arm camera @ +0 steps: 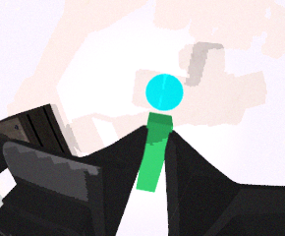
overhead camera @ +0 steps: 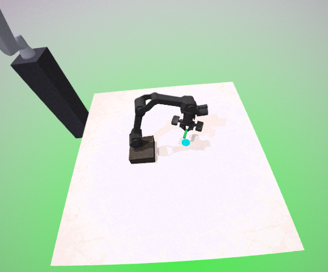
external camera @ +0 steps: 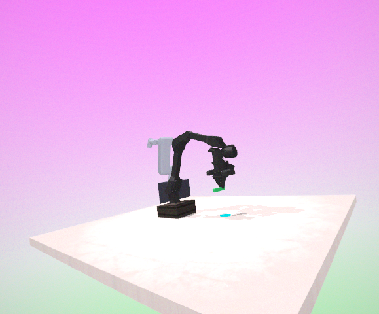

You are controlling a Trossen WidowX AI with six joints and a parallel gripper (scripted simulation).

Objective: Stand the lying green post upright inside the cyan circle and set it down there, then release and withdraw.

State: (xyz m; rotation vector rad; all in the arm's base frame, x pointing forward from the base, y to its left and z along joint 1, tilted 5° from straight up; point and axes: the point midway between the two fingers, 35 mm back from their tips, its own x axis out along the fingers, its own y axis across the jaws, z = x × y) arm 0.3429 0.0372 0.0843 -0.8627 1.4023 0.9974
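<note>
1. Carrying the green post point(external camera: 218, 190) toward the cyan circle point(external camera: 225, 214) is the step judged to be in hand; standing it up and setting it down are not yet done.
2. The gripper point(external camera: 220, 186) is closed on the post, which is pinched between the jaws (seen plainly in the wrist view).
3. The post is held well above the circle, near horizontal in the exterior view, so it is not yet upright.
4. In the wrist view the post's far end point(arm camera: 157, 121) appears just short of the circle point(arm camera: 164, 92).
5. The next move is judged to call for a wrist rotation that brings the post vertical, followed by a lowering onto the circle.
6. The arm point(external camera: 196, 137) is raised from its base beside the circle, bent forward at the elbow, with the wrist pointed steeply down over the circle.
</note>
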